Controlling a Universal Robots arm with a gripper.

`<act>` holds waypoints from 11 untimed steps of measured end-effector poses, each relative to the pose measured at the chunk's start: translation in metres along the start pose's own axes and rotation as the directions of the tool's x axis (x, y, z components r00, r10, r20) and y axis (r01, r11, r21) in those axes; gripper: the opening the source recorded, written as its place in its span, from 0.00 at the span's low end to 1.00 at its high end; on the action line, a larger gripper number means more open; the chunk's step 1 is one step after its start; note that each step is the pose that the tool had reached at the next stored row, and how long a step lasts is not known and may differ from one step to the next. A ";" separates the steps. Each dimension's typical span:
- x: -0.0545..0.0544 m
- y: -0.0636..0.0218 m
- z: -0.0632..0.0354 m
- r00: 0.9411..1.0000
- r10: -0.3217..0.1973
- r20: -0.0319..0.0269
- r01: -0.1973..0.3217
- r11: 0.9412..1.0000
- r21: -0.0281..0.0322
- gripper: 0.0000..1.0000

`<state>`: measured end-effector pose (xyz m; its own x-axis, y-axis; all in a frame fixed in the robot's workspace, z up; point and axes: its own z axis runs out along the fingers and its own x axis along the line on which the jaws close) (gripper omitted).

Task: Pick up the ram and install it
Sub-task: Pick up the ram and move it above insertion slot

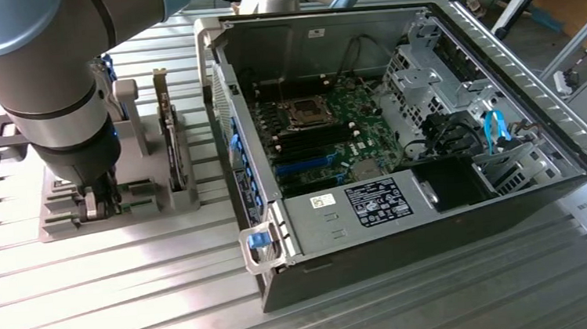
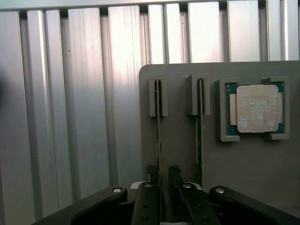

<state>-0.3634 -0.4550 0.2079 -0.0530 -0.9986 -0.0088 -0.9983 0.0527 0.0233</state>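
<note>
Fingers stand spread either side of the thin green circuit-board ram stick upright between them, probably light, stiff, fragile, best pinched at its flat faces.

In the exterior view the arm stands before the grey holder and hides much of it, along with most of the pincer down at the holder. From the wrist, the ram in the holder shows edge-on only, its near end lost between the fingers; whether they touch it cannot be told. The label on the computer case beside the holder is too small to read.
</note>
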 end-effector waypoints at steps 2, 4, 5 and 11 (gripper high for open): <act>0.000 -0.0001 -0.0001 1.000 -0.004 0.000 0.004 1.000 0.000 0.24; 0.000 -0.0001 -0.0003 1.000 -0.007 -0.001 0.007 1.000 0.000 0.24; 0.000 -0.0001 -0.0002 1.000 -0.010 -0.001 0.010 1.000 0.000 0.24; 0.000 -0.0001 -0.0002 1.000 -0.022 -0.001 0.022 1.000 -0.001 0.24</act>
<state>-0.3633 -0.4547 0.2081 -0.0311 -0.9995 -0.0083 -0.9992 0.0309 0.0236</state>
